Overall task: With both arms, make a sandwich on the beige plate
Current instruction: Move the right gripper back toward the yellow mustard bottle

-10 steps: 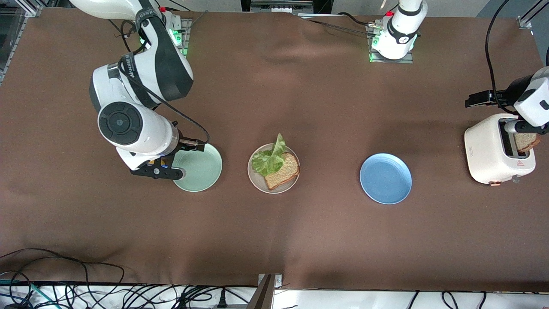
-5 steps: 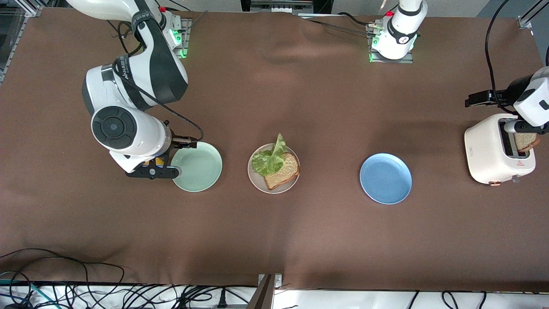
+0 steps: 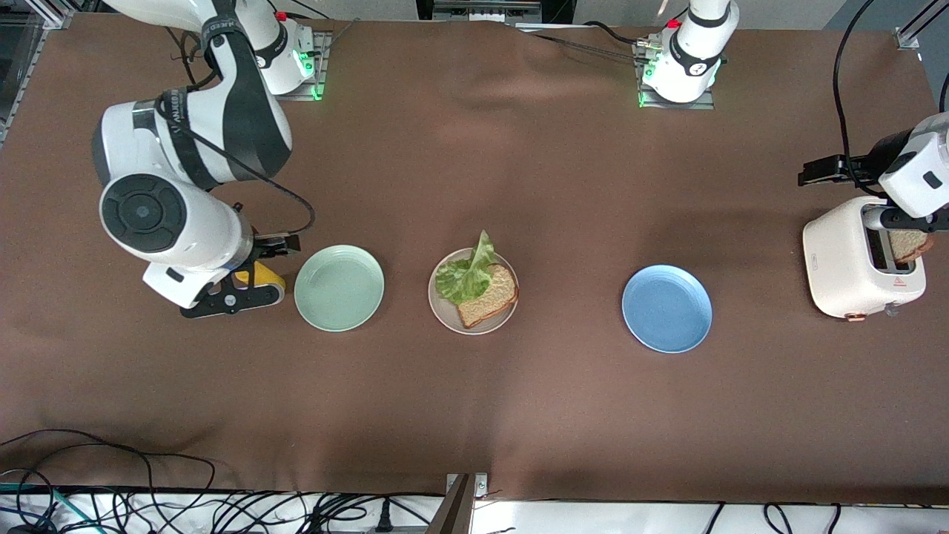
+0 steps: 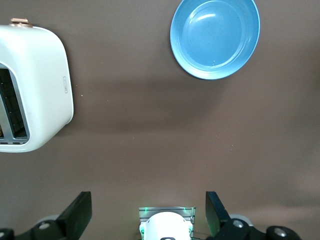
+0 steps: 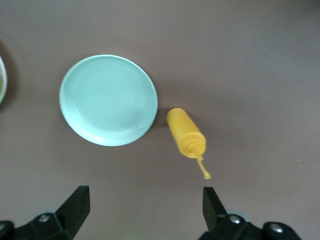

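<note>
second toast slice (image 3: 909, 245), light and crumbly, is standing in the toaster (image 3: 852, 259), seemingly ungrasped; take its edges. left gripper (image 4: 148, 216) over the toaster, right gripper (image 5: 144, 209) over a yellow bottle (image 5: 186, 133) at the mint plate's (image 5: 108, 100) nine o'clock; both are gaping empty.

Even, diffuse overhead light is seen; soft shadows are cast; the right wrist view is slightly blurred.

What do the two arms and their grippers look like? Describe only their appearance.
Both arms are glossy white with black bands and trailing black cables. The right arm has a round black joint cap and lettering on a band. The right gripper and left gripper have black fingers. Green lights glow at both bases.
</note>
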You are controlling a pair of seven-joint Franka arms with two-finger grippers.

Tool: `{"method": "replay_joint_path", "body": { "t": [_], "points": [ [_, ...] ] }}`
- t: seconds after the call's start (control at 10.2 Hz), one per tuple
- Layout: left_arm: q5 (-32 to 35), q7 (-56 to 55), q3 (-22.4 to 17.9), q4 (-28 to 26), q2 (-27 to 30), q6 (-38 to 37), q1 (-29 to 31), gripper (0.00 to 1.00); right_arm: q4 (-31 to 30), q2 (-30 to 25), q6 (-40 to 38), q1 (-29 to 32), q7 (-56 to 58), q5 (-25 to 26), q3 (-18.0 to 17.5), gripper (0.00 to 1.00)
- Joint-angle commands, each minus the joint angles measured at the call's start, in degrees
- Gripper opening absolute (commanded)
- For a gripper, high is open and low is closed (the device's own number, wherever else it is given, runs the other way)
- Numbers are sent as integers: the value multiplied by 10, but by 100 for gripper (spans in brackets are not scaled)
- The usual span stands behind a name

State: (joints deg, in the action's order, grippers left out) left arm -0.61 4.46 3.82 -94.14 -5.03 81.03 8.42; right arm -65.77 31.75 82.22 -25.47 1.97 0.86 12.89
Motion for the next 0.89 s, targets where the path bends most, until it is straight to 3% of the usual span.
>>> {"method": "replay_joint_path", "body": {
  "t": [0.0,0.49,0.69,0.79],
  "points": [
    [11,10,0,12,3,-1,-2,100,-44,-19,15,2,94,3,29,100],
    [27,5,-17,26,3,-2,-49,100,-353,-170,250,66,308,-2,36,100],
    [56,2,-23,29,3,-7,-74,100,-408,-199,260,91,429,-19,37,100],
    [51,2,-22,30,2,-6,-72,100,-418,-191,267,109,483,-52,39,100]
  ]
}}
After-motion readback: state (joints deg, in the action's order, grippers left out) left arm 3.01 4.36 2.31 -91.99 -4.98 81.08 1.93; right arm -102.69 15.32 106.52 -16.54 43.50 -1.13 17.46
